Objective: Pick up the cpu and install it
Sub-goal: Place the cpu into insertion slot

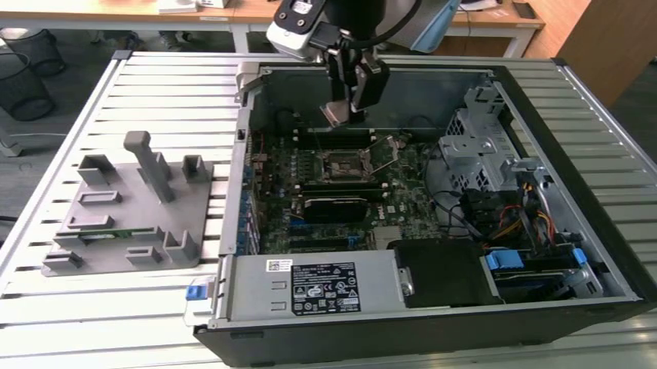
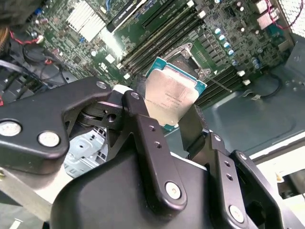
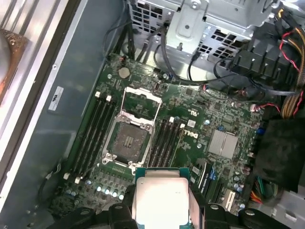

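- Tool (image 1: 349, 108) clamped on the cpu (image 1: 335, 114); one finger on each of two opposite edges, seen in both wrist views.
- Second wrist view: cpu (image 2: 172, 95) silvery metal top faces the camera, pale-green rim showing, held between the black fingers (image 2: 139, 107) of the tool (image 2: 167, 117).
- First wrist view: cpu (image 3: 161, 200) in the tool (image 3: 162, 214), in the air over the motherboard (image 3: 200, 119), clear of the socket (image 3: 127, 140), not touching it.
- Socket has no chip in it; its metal load frame (image 3: 141, 102) is flipped open beside it.
- Exterior view: cpu hangs above the board, about 12 o'clock from the socket (image 1: 339, 165), tilted, not flat.
- Dark memory slots (image 3: 97, 131) run on both sides of the socket.
- Open computer case (image 1: 359, 338) lies on the slatted counter (image 1: 165, 84); motherboard (image 1: 401, 177) faces up inside.
- Grey fixture (image 1: 123, 207) on the counter at 9 o'clock from the case, well apart from the tool; a green strip (image 1: 106, 227) lies in it.
- Metal drive cage (image 1: 478, 131) at 3 o'clock from the socket.
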`<state>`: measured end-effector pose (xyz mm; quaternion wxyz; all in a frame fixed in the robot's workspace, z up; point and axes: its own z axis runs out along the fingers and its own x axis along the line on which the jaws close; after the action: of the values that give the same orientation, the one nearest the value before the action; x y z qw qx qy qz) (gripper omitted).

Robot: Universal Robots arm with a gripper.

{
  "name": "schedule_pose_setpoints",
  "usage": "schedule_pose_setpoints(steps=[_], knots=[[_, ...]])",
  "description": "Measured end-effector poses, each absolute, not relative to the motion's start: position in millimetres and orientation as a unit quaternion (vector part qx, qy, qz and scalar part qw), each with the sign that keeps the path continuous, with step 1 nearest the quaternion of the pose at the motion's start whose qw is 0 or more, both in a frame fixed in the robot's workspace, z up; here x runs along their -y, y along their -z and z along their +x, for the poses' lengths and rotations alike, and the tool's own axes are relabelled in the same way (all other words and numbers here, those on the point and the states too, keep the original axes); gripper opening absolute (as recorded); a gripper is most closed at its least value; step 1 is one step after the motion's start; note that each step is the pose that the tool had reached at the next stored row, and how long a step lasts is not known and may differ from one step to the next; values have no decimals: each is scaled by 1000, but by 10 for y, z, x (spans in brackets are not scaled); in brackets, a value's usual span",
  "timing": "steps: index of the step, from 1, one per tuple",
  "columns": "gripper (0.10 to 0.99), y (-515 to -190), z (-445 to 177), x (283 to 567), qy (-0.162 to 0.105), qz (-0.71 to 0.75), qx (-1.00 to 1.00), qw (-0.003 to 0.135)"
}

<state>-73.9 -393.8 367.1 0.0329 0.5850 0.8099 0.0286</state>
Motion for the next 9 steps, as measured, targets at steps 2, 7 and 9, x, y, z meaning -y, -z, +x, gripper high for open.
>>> schedule_pose_setpoints(steps=[2,7,9], knots=[[525,-3671,-739,3937,-28,595,-802,33],[525,-3668,-740,3934,-27,620,-784,34],[525,-3665,-739,3933,-27,629,-776,34]])
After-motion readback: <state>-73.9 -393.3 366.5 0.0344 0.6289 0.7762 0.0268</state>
